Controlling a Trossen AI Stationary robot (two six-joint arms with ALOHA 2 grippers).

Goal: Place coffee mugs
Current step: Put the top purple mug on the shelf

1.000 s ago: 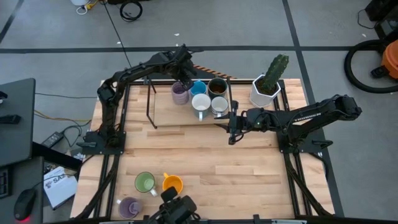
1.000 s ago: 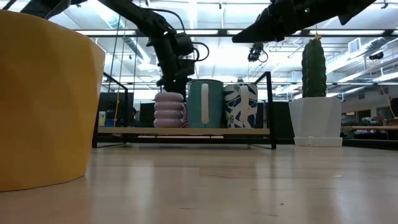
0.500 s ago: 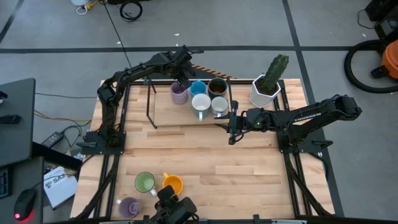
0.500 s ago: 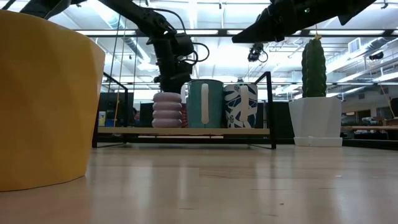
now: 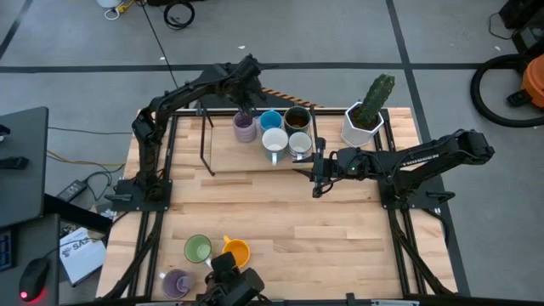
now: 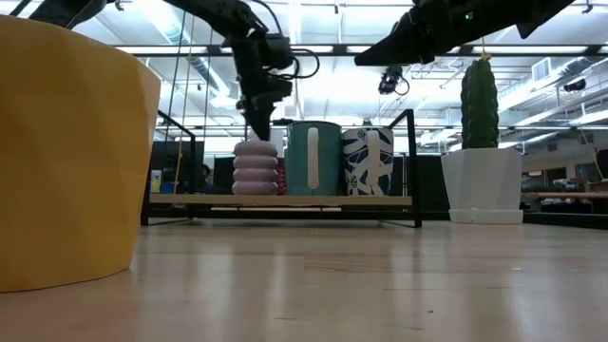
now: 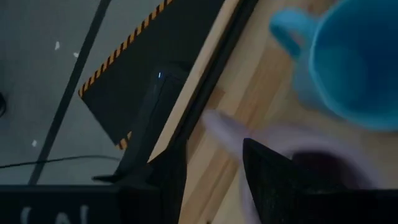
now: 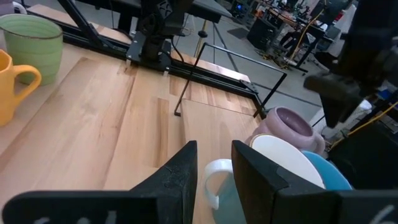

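The wooden table (image 5: 280, 229) carries a low black-framed shelf (image 5: 255, 157) at its far side, and five mugs are gathered there. Beside the shelf stands the white cactus pot (image 5: 364, 123), well to the side of both grippers.

The left gripper (image 5: 246, 109) hangs just above the purple mug (image 5: 246, 127). Its fingers (image 7: 273, 180) are parted with the mug's rim blurred just under them, and they hold nothing. The blue mug (image 5: 270, 120) sits just beyond those fingers, touching or nearly touching the purple one. The white mug (image 5: 274, 141), the patterned white mug (image 5: 300, 144) and the dark brown mug (image 5: 297, 117) complete the cluster.

The right gripper (image 5: 316, 185) waits near the shelf's front edge, fingers (image 8: 180, 180) slightly apart and empty, with the white mug just ahead of them.

Far from both grippers, at the near edge, stand the green mug (image 5: 198, 249), the orange mug (image 5: 235, 252) and a second purple mug (image 5: 176, 283).

These mugs look like glazed ceramic, so I judge them stiff, slippery and liable to chip. Each seems light enough for one gripper. The rim wall, one finger inside and one outside, looks the surest hold.

The low view shows the purple mug's ribbed sides and its seat on the shelf board, which the high view hides. The high and right wrist views show the three mugs not yet placed together.
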